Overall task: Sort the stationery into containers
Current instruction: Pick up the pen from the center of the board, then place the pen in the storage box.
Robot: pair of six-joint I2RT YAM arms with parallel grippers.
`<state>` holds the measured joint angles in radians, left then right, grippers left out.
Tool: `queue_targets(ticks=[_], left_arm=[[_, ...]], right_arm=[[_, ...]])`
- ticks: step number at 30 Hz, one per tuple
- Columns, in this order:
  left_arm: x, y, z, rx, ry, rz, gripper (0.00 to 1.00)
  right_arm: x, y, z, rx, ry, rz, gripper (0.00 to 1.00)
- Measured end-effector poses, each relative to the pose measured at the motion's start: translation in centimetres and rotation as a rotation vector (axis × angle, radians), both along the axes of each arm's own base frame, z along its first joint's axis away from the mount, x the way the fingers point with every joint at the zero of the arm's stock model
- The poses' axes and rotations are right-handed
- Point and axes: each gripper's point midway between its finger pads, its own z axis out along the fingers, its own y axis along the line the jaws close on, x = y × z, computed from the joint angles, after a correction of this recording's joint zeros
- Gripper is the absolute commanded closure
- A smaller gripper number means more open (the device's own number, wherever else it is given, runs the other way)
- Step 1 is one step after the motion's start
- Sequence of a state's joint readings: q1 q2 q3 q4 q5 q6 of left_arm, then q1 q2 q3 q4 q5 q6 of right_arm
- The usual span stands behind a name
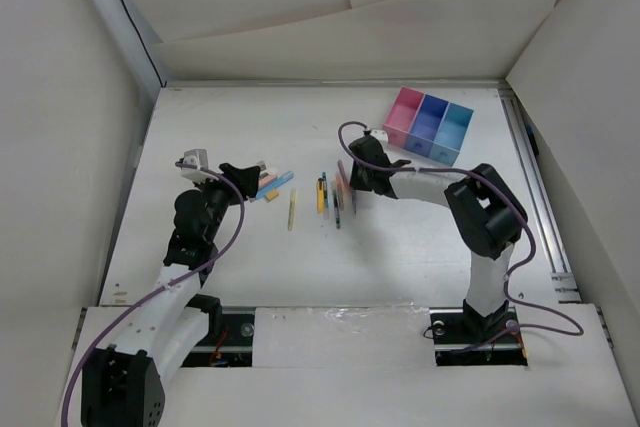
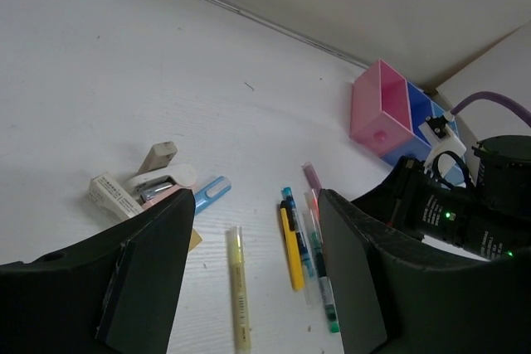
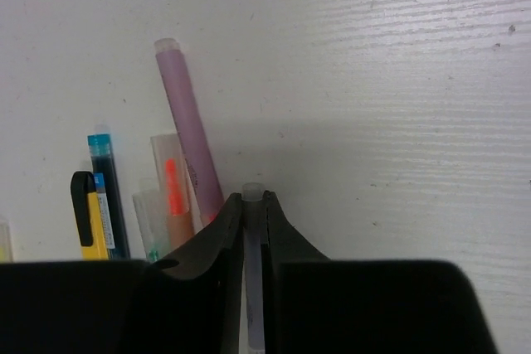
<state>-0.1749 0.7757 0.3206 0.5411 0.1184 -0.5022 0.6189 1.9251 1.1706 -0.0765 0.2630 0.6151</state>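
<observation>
Several pens lie in a row mid-table: a pale yellow pen [image 1: 292, 210] [image 2: 239, 296], a yellow pen with a black clip [image 1: 320, 195] [image 2: 290, 248], a teal pen [image 1: 335, 205] [image 2: 300, 234] and a pink pen [image 1: 344, 183] [image 3: 187, 126]. An orange marker [image 3: 170, 184] lies beside the pink pen. My right gripper [image 1: 353, 180] [image 3: 253, 201] is low over the row's right end, shut on a thin pale lilac pen [image 3: 254, 288]. My left gripper [image 1: 243, 180] [image 2: 249, 288] is open and empty to the left of the pale yellow pen. The three-compartment tray [image 1: 430, 125] [image 2: 390, 113] stands at the back right.
Beside my left gripper lie a light blue capped pen [image 1: 280, 184] [image 2: 211, 194], a white-and-pink stapler-like item [image 2: 158, 184], a small white eraser [image 2: 109, 194] and a beige block [image 2: 158, 155]. White walls close in the table on the left, back and right.
</observation>
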Motion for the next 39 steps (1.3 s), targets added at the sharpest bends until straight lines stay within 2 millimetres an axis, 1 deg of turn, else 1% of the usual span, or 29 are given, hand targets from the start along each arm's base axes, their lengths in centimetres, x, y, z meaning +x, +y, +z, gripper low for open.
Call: queue_targets(ticks=[1,2,5,7,8,10,12,13,15,16,18,21,23,24,26,28,30,32,34,36,39], left_arm=[[0.0,0.0,0.0,0.000,-0.001,-0.003,0.39],[0.0,-0.1,0.0,0.000,-0.001,-0.005,0.39],[-0.1,-0.2,0.0,-0.004,0.000,-0.014,0.33],[-0.2,-0.4,0.0,-0.005,0.000,-0.023,0.32],[-0.2,-0.5,0.0,-0.005,0.000,-0.028,0.30],[-0.3,-0.6,0.1,-0.008,0.001,-0.037,0.29],[-0.4,-0.9,0.2,-0.014,-0.002,-0.050,0.29],[-0.5,-1.0,0.3,-0.019,-0.004,-0.058,0.28],[-0.7,-1.3,0.4,-0.029,-0.004,-0.073,0.28],[-0.7,-1.4,0.5,-0.035,-0.003,-0.082,0.28],[-0.9,-1.7,0.5,-0.046,0.001,-0.099,0.28],[-1.1,-2.2,0.6,-0.062,0.005,-0.123,0.28],[-1.3,-2.5,0.6,-0.072,0.008,-0.141,0.28],[-1.3,-2.8,0.6,-0.078,0.011,-0.150,0.28],[-1.5,-3.8,0.2,-0.082,0.025,-0.181,0.27],[-1.9,-5.5,-0.5,-0.079,0.057,-0.234,0.25],[-2.2,-6.6,-1.0,-0.074,0.077,-0.271,0.25],[-2.4,-6.8,-1.1,-0.072,0.079,-0.278,0.24],[-2.2,-6.7,-0.7,-0.069,0.068,-0.271,0.24],[-2.2,-6.6,-0.4,-0.070,0.057,-0.266,0.24],[-2.2,-6.5,0.0,-0.065,0.042,-0.261,0.23]], right_arm=[[0.0,0.0,0.0,-0.002,-0.002,-0.004,0.98],[0.0,-0.1,0.0,-0.005,-0.004,-0.007,0.99],[0.0,-0.2,0.2,-0.012,-0.008,-0.017,1.00],[-0.3,-0.6,0.8,-0.018,-0.006,-0.021,1.00],[-0.4,-0.8,1.6,-0.017,-0.012,-0.023,1.00],[-0.3,-1.2,3.9,0.001,-0.042,-0.032,1.00],[0.5,-1.7,7.2,0.032,-0.087,-0.049,1.00],[1.4,-2.0,9.1,0.054,-0.119,-0.066,1.00],[4.0,-3.1,13.2,0.102,-0.191,-0.108,1.00],[5.5,-3.9,15.3,0.125,-0.233,-0.135,1.00],[7.9,-6.1,18.4,0.151,-0.287,-0.189,1.00],[11.8,-9.7,21.9,0.170,-0.358,-0.278,1.00],[14.5,-12.0,22.8,0.172,-0.382,-0.331,1.00],[15.6,-12.9,22.8,0.169,-0.387,-0.353,1.00],[17.3,-14.9,21.5,0.154,-0.370,-0.393,1.00],[18.4,-16.6,19.3,0.130,-0.329,-0.425,1.00],[18.8,-17.7,16.8,0.107,-0.279,-0.444,1.00],[19.2,-18.2,14.6,0.088,-0.235,-0.453,1.00],[19.3,-18.2,12.8,0.076,-0.196,-0.450,1.00],[19.5,-17.9,11.6,0.073,-0.173,-0.442,1.00],[19.7,-17.4,10.8,0.072,-0.159,-0.433,1.00]])
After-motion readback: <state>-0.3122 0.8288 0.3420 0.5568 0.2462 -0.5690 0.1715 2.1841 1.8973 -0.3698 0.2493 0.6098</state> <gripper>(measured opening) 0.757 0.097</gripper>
